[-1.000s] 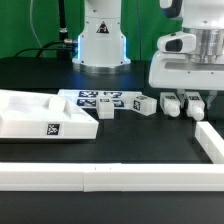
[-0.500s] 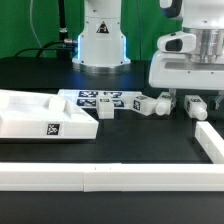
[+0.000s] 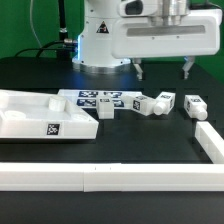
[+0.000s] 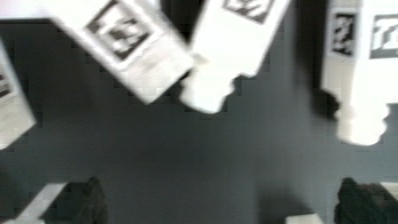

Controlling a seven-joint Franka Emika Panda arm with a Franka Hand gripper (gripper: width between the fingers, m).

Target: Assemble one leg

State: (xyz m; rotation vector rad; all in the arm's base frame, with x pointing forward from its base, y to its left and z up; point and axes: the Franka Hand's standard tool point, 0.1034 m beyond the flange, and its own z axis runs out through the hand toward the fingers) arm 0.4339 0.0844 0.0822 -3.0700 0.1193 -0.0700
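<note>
Four white legs with black-and-white tags lie on the dark table: one (image 3: pixel 107 108) by the marker board, two (image 3: pixel 157 103) to its right, one (image 3: pixel 195 107) further to the exterior view's right. My gripper (image 3: pixel 162 68) hangs open and empty above the two right-hand legs, well clear of them. In the wrist view the legs (image 4: pixel 128 45), (image 4: pixel 231 50), (image 4: pixel 365 60) lie below, narrow ends towards the gripper (image 4: pixel 221 205). Its dark fingertips (image 4: pixel 75 200) stand wide apart with nothing between them.
The large flat white panel (image 3: pixel 25 122) lies at the exterior view's left. The marker board (image 3: pixel 92 97) lies behind it. A white rail (image 3: pixel 100 178) runs along the front and another (image 3: pixel 213 142) along the right. The robot base (image 3: pixel 100 40) stands at the back.
The gripper has risen from table level beside the right-hand legs to well above them, open and empty. The legs stay on the table.
</note>
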